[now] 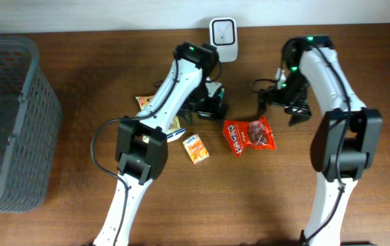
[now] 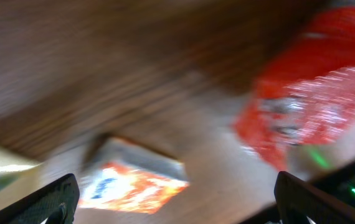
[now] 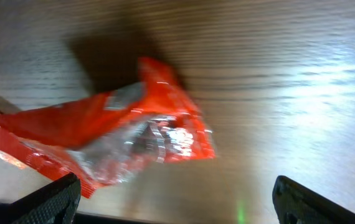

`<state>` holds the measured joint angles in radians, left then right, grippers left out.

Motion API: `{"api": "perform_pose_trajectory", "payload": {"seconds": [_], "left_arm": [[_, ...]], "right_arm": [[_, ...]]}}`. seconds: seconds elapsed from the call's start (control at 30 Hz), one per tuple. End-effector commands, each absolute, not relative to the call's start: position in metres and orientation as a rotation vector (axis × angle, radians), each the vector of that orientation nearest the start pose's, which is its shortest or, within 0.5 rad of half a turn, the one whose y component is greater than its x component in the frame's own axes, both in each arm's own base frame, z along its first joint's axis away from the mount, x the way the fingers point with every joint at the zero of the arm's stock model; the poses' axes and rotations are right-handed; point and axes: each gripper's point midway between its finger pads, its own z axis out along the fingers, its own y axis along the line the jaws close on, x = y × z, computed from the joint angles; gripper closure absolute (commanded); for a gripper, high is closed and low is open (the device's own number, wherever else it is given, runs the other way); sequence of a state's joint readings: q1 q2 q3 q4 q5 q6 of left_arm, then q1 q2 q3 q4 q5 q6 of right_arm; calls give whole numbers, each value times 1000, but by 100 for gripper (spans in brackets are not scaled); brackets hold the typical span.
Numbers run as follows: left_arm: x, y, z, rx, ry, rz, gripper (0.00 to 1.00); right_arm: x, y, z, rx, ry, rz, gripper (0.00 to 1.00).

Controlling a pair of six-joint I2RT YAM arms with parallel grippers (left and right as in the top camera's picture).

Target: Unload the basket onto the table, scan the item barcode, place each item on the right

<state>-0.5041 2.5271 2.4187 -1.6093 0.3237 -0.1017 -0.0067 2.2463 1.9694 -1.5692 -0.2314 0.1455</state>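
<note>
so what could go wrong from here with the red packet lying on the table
1. The red packet lies in neither gripper and its shiny film looks wrinkled, so the scanner may misread it.
2. The left gripper is open near both the packet and the orange box; it could nudge the wrong one.
3. The right gripper is close too, so the arms might clash.

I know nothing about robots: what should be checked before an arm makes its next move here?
1. The red packet lies flat on the table, clear of both arms: ok.
2. The right fingers are open with nothing between them: ok.
3. The left fingers are open with nothing between them: ok.
4. The scanner has nothing lying on it: ok.
5. The packet's barcode is facing up: cannot tell.
</note>
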Motion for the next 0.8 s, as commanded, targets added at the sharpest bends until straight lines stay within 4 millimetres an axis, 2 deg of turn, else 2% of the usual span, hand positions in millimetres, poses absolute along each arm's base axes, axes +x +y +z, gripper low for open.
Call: {"api": "perform_pose_trajectory", "payload": {"seconds": [0.0, 0.03, 0.1, 0.2, 0.23, 0.27, 0.3, 0.33, 0.37, 0.4, 0.5, 0.53, 0.57, 0.6, 0.63, 0.7, 0.77], "left_arm": [[357, -308, 79, 774, 3184, -806, 1], [358, -317, 79, 788, 3154, -845, 1], [359, -332, 71, 794, 3128, -927, 2], [342, -368, 43, 819, 3124, -1202, 4], [340, -375, 39, 837, 3108, -1232, 8], [338, -378, 38, 851, 3104, -1230, 17], [338, -379, 37, 857, 3100, -1228, 34], [342, -374, 31, 867, 3111, -1142, 61], [344, -370, 27, 871, 3121, -1083, 76], [346, -365, 23, 874, 3137, -1015, 99], [353, -342, 20, 849, 3192, -841, 100], [363, -326, 30, 832, 3195, -726, 100], [375, -313, 44, 825, 3174, -592, 100], [406, -288, 78, 740, 3081, -317, 100], [427, -269, 102, 628, 2998, -116, 100], [452, -246, 129, 492, 2871, 97, 100], [474, -210, 147, 261, 2740, 406, 100]], "right_arm": [[380, 8, 98, 563, 3293, 655, 1], [376, -4, 100, 630, 3285, 684, 1], [375, -12, 101, 673, 3278, 690, 1], [375, -12, 101, 673, 3278, 689, 1], [374, -14, 100, 671, 3281, 676, 1], [374, -15, 100, 670, 3284, 664, 1], [374, -15, 100, 670, 3284, 664, 1], [374, -15, 100, 670, 3283, 665, 1], [375, -15, 99, 668, 3280, 664, 2], [377, -15, 99, 664, 3272, 662, 2], [388, -18, 96, 637, 3228, 649, 2], [392, -18, 95, 630, 3213, 645, 2], [395, -19, 94, 623, 3201, 641, 2], [398, -20, 93, 615, 3189, 638, 2], [399, -20, 93, 614, 3185, 637, 2], [399, -20, 93, 613, 3186, 637, 2], [399, -20, 93, 613, 3186, 637, 1]]}}
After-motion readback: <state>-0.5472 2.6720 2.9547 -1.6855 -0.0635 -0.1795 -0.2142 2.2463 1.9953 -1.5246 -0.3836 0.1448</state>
